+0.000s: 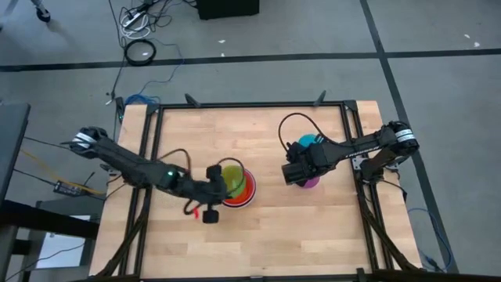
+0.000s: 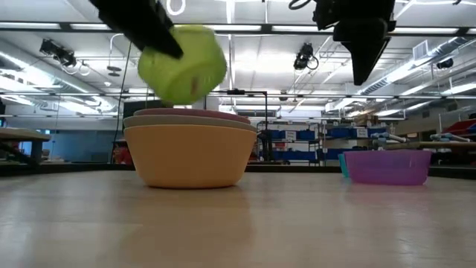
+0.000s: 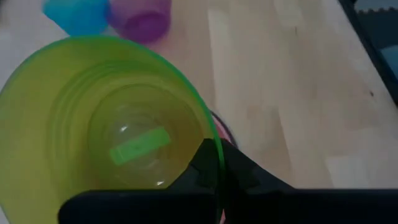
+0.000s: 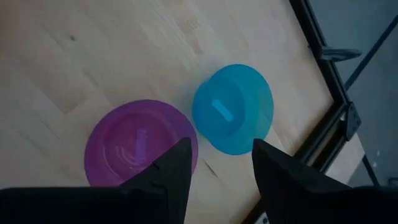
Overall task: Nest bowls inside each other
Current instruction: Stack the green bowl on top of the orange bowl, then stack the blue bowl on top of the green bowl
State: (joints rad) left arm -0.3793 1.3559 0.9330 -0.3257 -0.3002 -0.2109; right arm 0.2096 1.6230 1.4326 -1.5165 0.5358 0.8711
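Note:
A green bowl (image 2: 182,63) hangs tilted above a stack of nested bowls (image 2: 192,152), with my left gripper (image 1: 211,186) shut on it. The stack's outer bowl is light orange, with grey-white and pink rims above it, and red-orange (image 1: 248,186) shows inside from above. It stands on its base at the table's middle. To its right a purple bowl (image 4: 137,146) and a teal-blue bowl (image 4: 233,115) stand side by side on the table. My right gripper (image 4: 217,168) hovers open above those two, touching neither. My left gripper holds the green bowl by its rim (image 3: 214,144), one finger inside the bowl and one outside. It comes slanting down from the table's left. The bowl is lifted clear of the stack and tilted, its opening turned toward the gripper.
A black frame rail (image 1: 348,129) runs around the wooden table top, close behind the teal-blue bowl (image 1: 308,141). Bare wood (image 1: 274,235) lies along the near side. Cables hang from both arms.

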